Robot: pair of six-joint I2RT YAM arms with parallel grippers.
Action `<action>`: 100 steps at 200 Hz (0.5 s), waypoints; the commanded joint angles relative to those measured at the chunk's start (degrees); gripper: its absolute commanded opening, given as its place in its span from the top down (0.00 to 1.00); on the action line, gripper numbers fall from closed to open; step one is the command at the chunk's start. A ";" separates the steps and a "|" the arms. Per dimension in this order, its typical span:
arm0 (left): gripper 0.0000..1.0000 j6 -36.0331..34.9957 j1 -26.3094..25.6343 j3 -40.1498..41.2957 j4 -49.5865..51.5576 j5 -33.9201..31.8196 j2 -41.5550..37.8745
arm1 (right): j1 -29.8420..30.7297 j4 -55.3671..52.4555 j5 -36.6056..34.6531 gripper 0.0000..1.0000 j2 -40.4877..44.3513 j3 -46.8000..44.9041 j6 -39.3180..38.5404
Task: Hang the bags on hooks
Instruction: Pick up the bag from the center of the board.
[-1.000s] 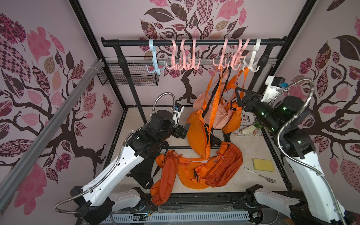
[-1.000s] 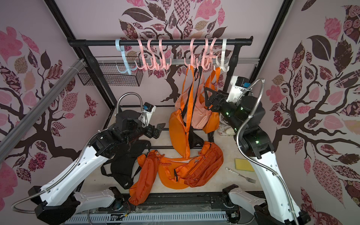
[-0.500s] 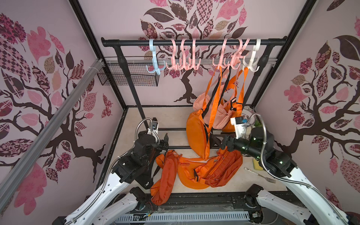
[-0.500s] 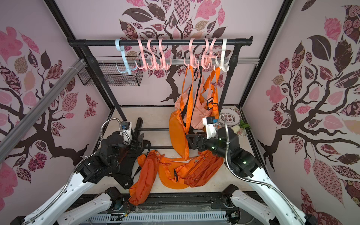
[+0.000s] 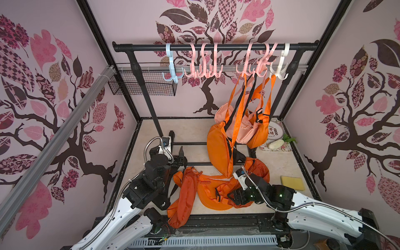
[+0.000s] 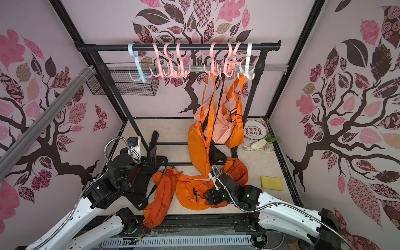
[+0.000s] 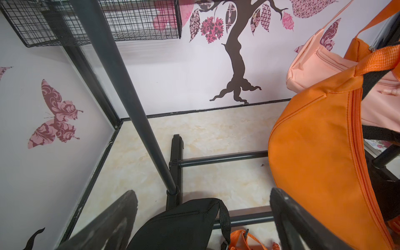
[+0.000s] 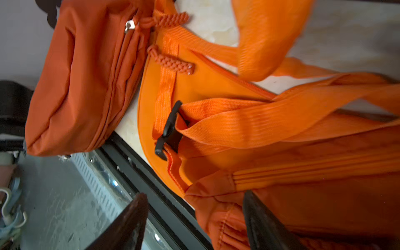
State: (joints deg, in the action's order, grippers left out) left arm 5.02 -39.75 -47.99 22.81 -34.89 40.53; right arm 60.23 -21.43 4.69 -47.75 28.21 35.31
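1. Right wrist view: the right gripper [image 8: 193, 194] hangs low over the heap of bags on the floor. Its two dark fingers [image 8: 262, 220] stand apart with nothing pinched between them (one tip overlaps the rust bag [image 8: 313, 205]; I cannot tell whether it touches).
2. Just past those fingers lies the bright orange bag [image 8: 194, 86], flat on the floor. Its strap [image 8: 249, 123] passes through a black buckle [image 8: 168, 129] and drapes across the rust bag.
3. A dark orange bag [image 8: 82, 75] lies just beside it, at the floor's front edge.
4. From where I stand, as in both top views, the bright orange bag [image 5: 205, 199] sits between the dark orange bag [image 5: 184, 194] and the rust bag [image 5: 257, 168], on no hook at all. The right gripper [image 5: 236, 195] is over the end nearer the rust bag.
5. Left wrist view: the left gripper [image 7: 203, 191] is spread wide and holds nothing. It hovers above a black bag [image 7: 179, 223], near the foot of the rack's post [image 7: 129, 97].
6. Up on the rail [image 5: 151, 46] hang a blue hook [image 5: 171, 73], several pink hooks [image 5: 195, 71] and a white hook [image 5: 280, 71].
7. Three bags hang from hooks toward the white-hook end: a hanging orange bag [image 5: 218, 149], a pale pink bag [image 5: 243, 132] and a second orange one [image 5: 258, 136] (all bunched together, touching).
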 commanded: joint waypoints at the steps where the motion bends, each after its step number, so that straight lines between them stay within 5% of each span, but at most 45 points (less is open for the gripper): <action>1: 0.02 0.89 0.07 1.95 -2.47 -4.27 -2.03 | 1.81 10.21 1.25 0.28 -5.40 3.41 0.99; 100: 0.02 -2.72 0.10 9.53 -13.22 -24.51 -18.40 | 8.29 19.20 -0.97 0.25 -36.72 29.78 -9.47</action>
State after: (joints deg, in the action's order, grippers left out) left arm 4.23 -39.75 -41.43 15.66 -53.12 25.30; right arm 67.29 -3.79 5.80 -78.63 52.51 29.69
